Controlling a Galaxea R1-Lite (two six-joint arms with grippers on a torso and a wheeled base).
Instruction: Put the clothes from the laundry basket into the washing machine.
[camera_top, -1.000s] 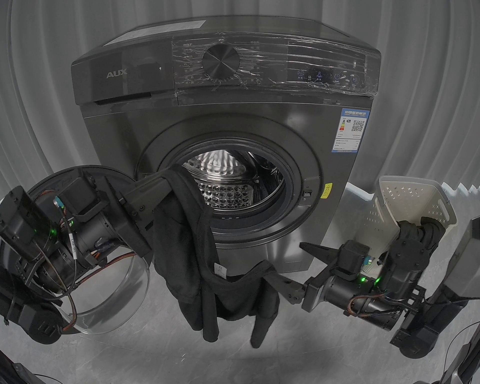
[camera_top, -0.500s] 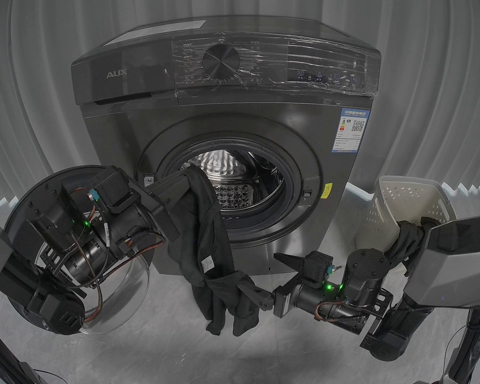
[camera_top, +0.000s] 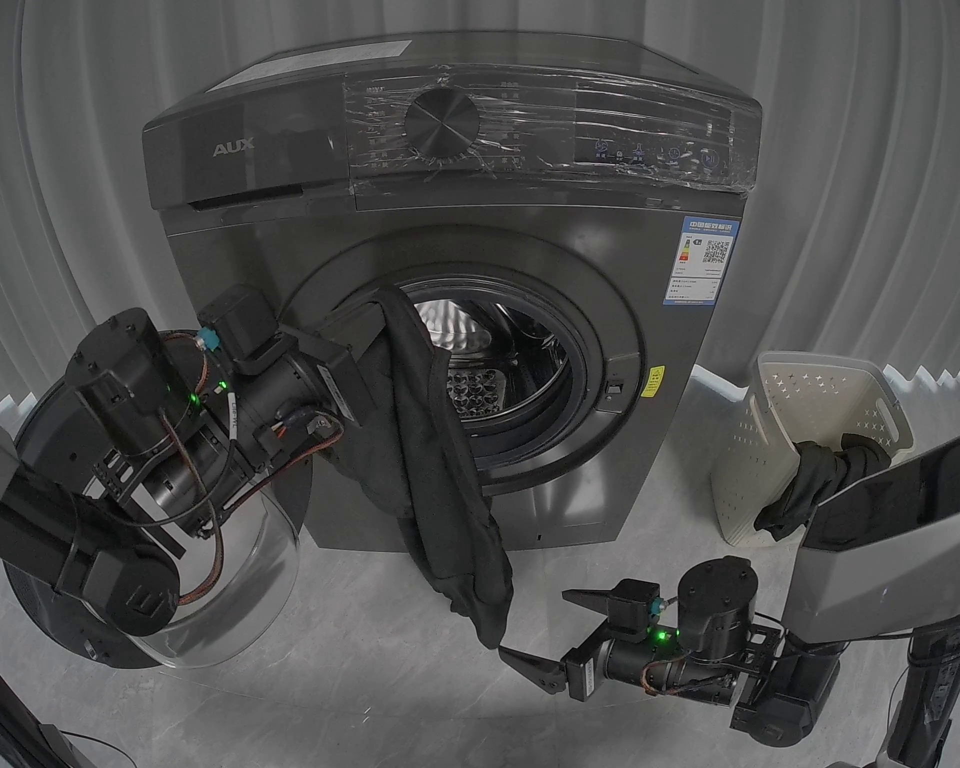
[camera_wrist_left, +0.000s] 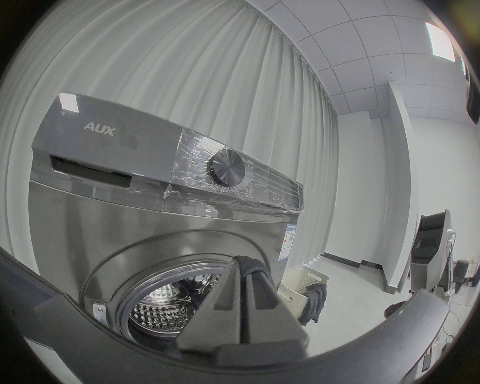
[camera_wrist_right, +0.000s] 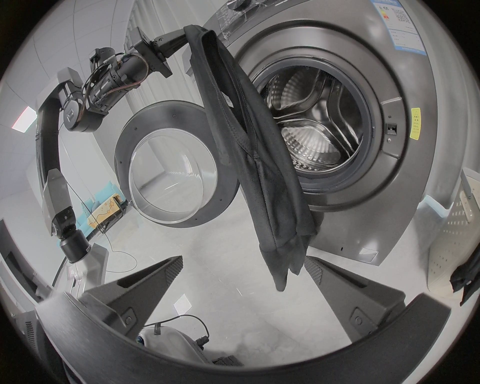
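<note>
Your garment (camera_top: 440, 470) hangs before the washer (camera_top: 640, 330), across the left edge of its open drum mouth. Its top is pinched in the left gripper (camera_top: 372, 308), jaws clamped on the cloth; its tail dangles clear of the floor. Your right gripper (camera_top: 537, 627) sits low in front of the washer, jaws apart and empty, just beside that tail. The door (camera_top: 250, 560) stands open at the washer's left. The basket (camera_top: 800, 400) leans at the washer's right, a dark piece (camera_top: 815, 480) draped over its rim.
</note>
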